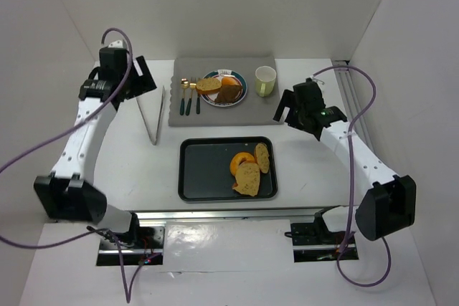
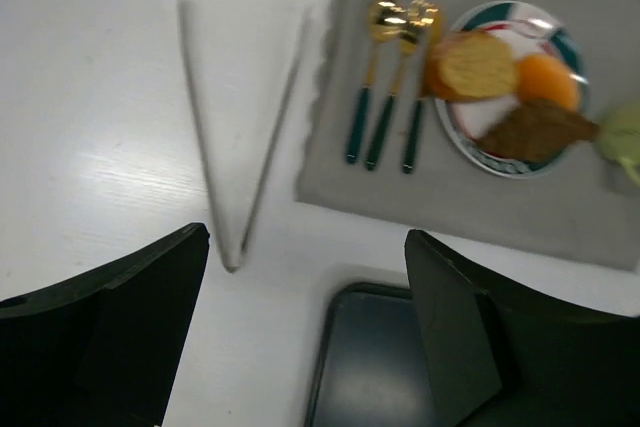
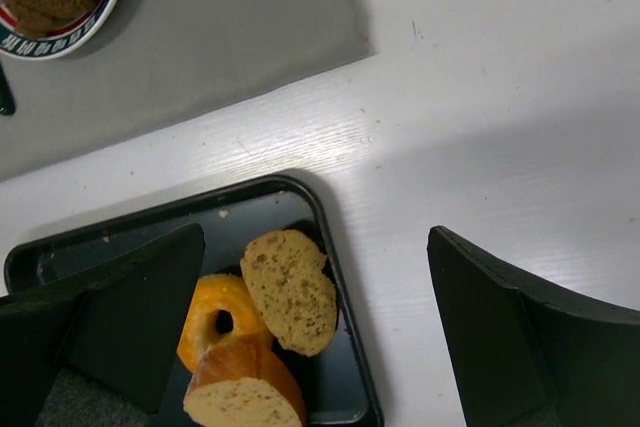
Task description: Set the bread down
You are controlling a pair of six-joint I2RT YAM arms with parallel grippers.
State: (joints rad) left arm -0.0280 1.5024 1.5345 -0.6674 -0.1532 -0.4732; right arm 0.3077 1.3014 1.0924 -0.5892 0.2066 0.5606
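The left claw (image 2: 305,237) is held wide apart, gripping nothing, near the tongs (image 1: 154,116) toward the tabletop's left edge; the right claw (image 3: 315,237) is likewise spread and empty toward the right edge. One bread slice (image 1: 209,84) is seen on the plate (image 1: 242,84) upon the grey mat (image 1: 215,114) by the far edge; two further slices (image 1: 262,157) (image 1: 248,178) are seen in the black tray (image 1: 204,170) toward the near edge.

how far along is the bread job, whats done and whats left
Done: a light slice and a dark slice lie on the plate. In hand: nothing; the left gripper and right gripper are both open and empty. Probably left: a smaller slice and a larger slice on the black tray, beside an orange ring.
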